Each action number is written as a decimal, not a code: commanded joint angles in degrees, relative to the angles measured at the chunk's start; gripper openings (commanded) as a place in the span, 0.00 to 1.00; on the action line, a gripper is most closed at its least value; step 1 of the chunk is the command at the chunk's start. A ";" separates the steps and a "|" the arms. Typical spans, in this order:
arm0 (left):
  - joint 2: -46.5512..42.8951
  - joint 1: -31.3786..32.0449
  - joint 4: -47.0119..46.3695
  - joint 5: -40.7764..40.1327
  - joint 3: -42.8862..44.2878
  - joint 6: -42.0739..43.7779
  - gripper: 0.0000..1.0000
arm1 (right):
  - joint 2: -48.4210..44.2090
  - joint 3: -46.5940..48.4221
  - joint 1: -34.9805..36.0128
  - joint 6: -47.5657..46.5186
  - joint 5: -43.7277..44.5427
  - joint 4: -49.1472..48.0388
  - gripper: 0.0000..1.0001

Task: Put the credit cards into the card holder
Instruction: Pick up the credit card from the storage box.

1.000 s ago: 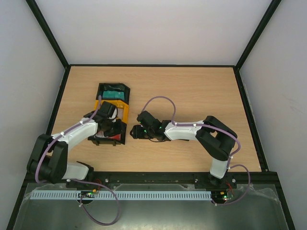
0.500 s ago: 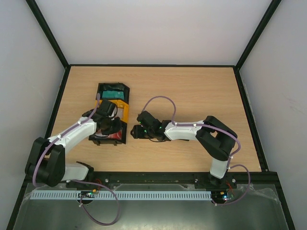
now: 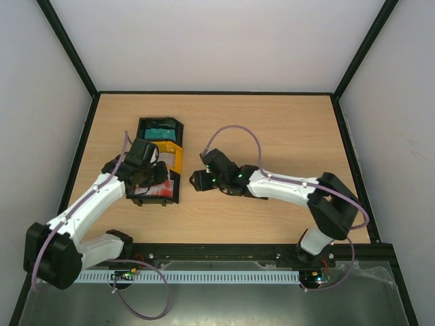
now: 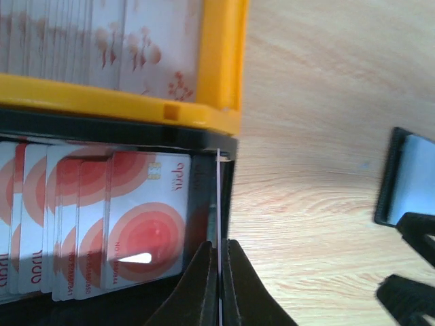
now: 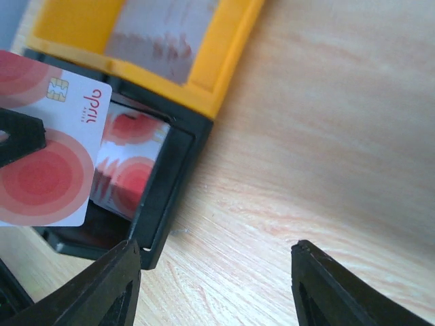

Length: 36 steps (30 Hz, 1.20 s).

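Note:
My left gripper [image 4: 219, 248] is shut on one red-and-white credit card [image 4: 219, 204], seen edge-on at the right wall of the near black tray. From the right wrist view the same card [image 5: 47, 149] stands upright over that tray. More red-and-white cards [image 4: 136, 231] lie stacked in the tray. In the top view my left gripper [image 3: 153, 175] is over this tray and my right gripper [image 3: 197, 180] is just right of it. My right gripper [image 5: 216, 251] is open and empty above bare wood. A black object with a pale face [image 4: 411, 178] shows at the right; I cannot tell whether it is the card holder.
Three trays stand in a row at the left: a black one with teal cards [image 3: 160, 132], a yellow one [image 3: 175, 157] with whitish cards, and the near black one [image 3: 166, 198]. The yellow tray's rim [image 5: 228, 64] and the black tray's rim [image 5: 163, 197] lie close to my right fingers.
My left arm has drawn back toward the left, its gripper still over the near black tray. My right arm has drawn back toward the right and risen, its gripper shifted slightly up beside the tray.

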State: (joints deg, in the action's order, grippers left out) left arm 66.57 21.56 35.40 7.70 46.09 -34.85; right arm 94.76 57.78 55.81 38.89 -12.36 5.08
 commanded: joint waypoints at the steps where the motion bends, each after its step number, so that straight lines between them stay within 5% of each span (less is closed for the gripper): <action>1: -7.14 -0.20 -0.66 4.37 2.92 2.70 0.02 | -8.14 -0.37 -1.70 -7.90 2.30 7.13 0.59; 11: -20.63 0.23 -28.12 21.38 0.01 -1.38 0.02 | -30.20 -5.09 -2.37 -4.12 11.54 15.16 0.60; 17: -20.40 1.78 -45.22 28.51 -1.79 -10.84 0.02 | -41.74 -6.01 -2.48 -2.74 16.50 14.82 0.65; 22: -17.38 6.60 -57.00 28.64 -1.59 -16.57 0.03 | -47.98 -5.84 -2.47 -2.72 12.04 7.77 0.76; 28: -14.03 13.17 -60.47 27.13 0.60 -15.08 0.03 | -46.75 -5.13 -2.47 0.36 -5.05 -5.56 0.87; 36: -14.52 14.67 -60.72 28.00 0.09 -14.13 0.03 | -41.48 -2.15 -2.47 3.80 -7.12 -8.43 0.76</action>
State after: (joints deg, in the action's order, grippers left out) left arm 52.95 36.03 -22.20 34.61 44.99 -49.74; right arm 52.29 52.86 53.47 40.80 -16.47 0.69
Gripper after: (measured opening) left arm 0.030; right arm 0.806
